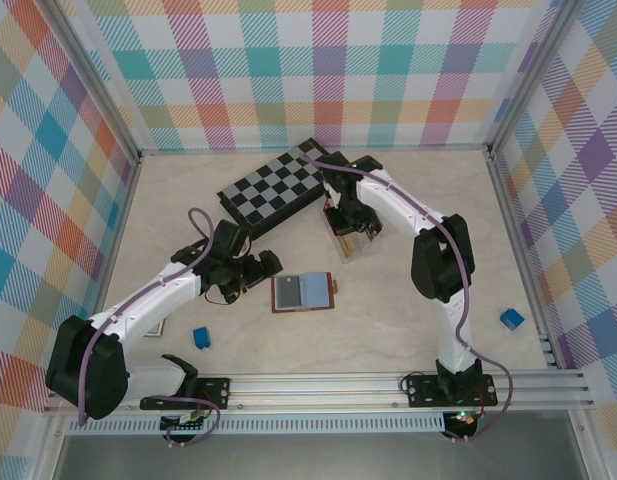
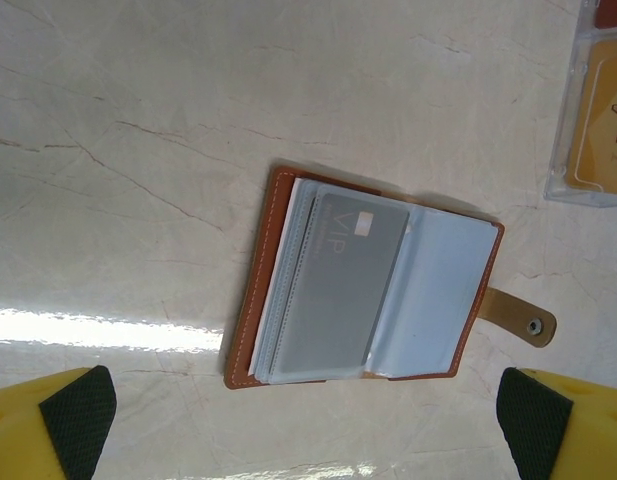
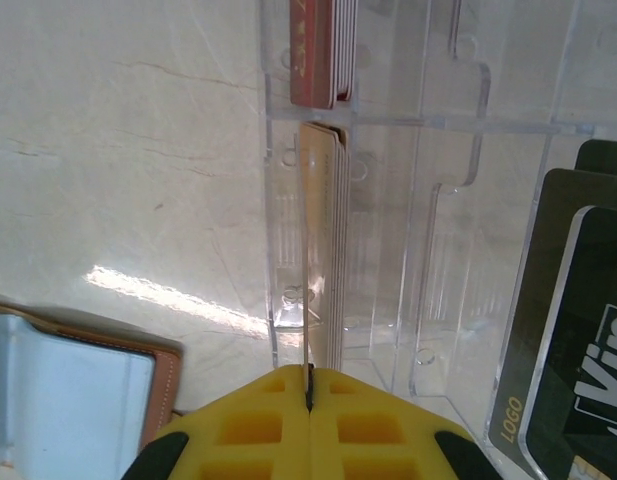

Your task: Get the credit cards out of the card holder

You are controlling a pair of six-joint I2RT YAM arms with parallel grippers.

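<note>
Card holder (image 2: 363, 285) splayed just ahead of left gripper (image 2: 318, 422), jaws spread wide; right gripper (image 3: 309, 385) nearby pinches gold card (image 3: 318, 250).

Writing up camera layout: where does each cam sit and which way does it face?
Top external: fixed above and behind the arm bases, looking down on the table; both arms, left claw, right claw show.
Left wrist: on the left arm, looking down at the open card holder; yellow fingertips at the lower corners.
Right wrist: on the right arm, looking along its shut claw, pinching a card, into the clear box.
Shared: card holder and clear box in all three.
</note>
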